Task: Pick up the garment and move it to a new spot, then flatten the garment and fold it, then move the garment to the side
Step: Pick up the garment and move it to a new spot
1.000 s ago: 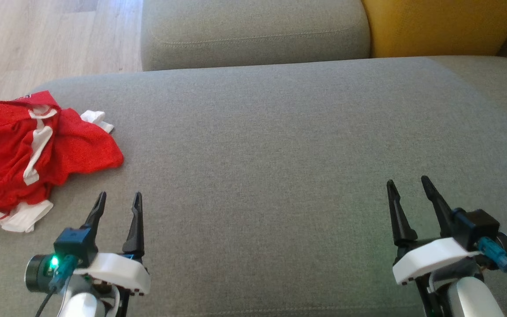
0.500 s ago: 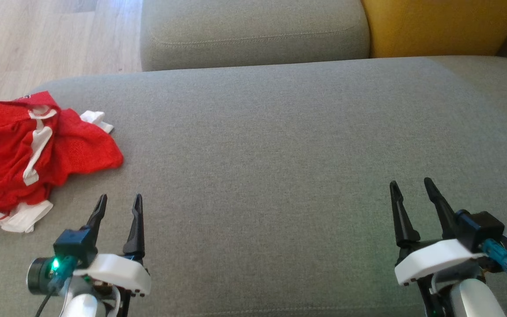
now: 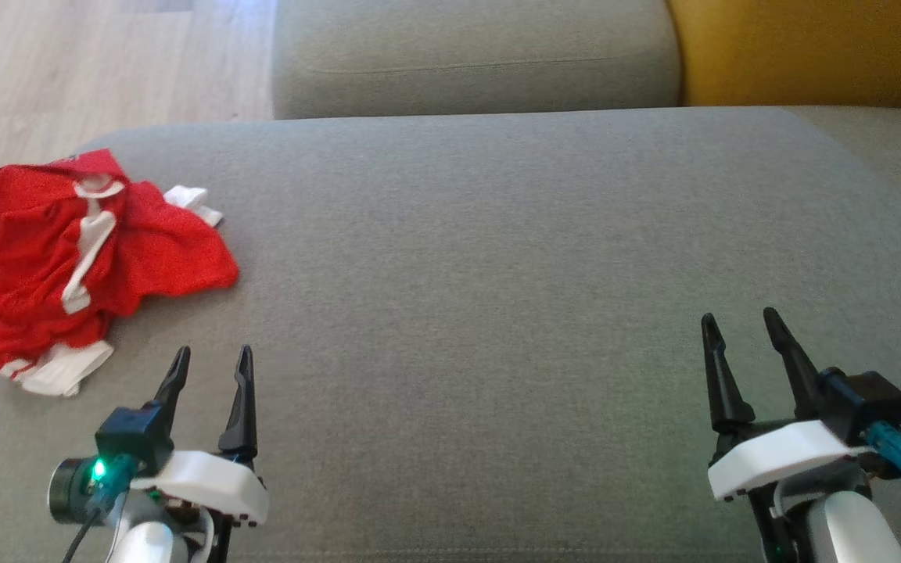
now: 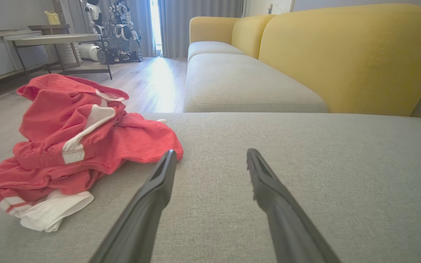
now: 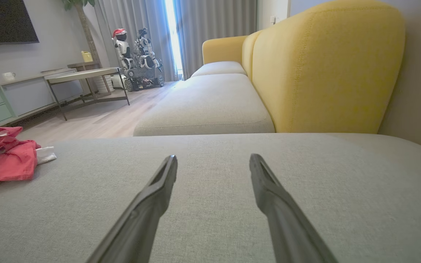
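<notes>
A crumpled red garment (image 3: 75, 266) with white trim lies in a heap at the left end of the grey sofa cushion (image 3: 497, 258). The same garment (image 4: 79, 142) sits left of the fingers in the left wrist view, and the garment (image 5: 2, 160) shows at the left edge of the right wrist view. My left gripper (image 3: 212, 358) hovers open just below and right of the heap, nothing between its fingers. Far across the cushion, at the lower right, my right gripper (image 3: 738, 319) is open and empty too.
A second grey seat cushion (image 3: 474, 55) lies beyond the one I work on, with a yellow backrest (image 3: 802, 47) at the upper right. Wooden floor (image 3: 67, 70) drops off past the cushion's left edge. A table (image 5: 82, 78) and another robot (image 5: 137, 58) stand farther off.
The whole head view has shifted a little right and up, so the camera moved. Neither the grippers nor the garment visibly moved on the cushion.
</notes>
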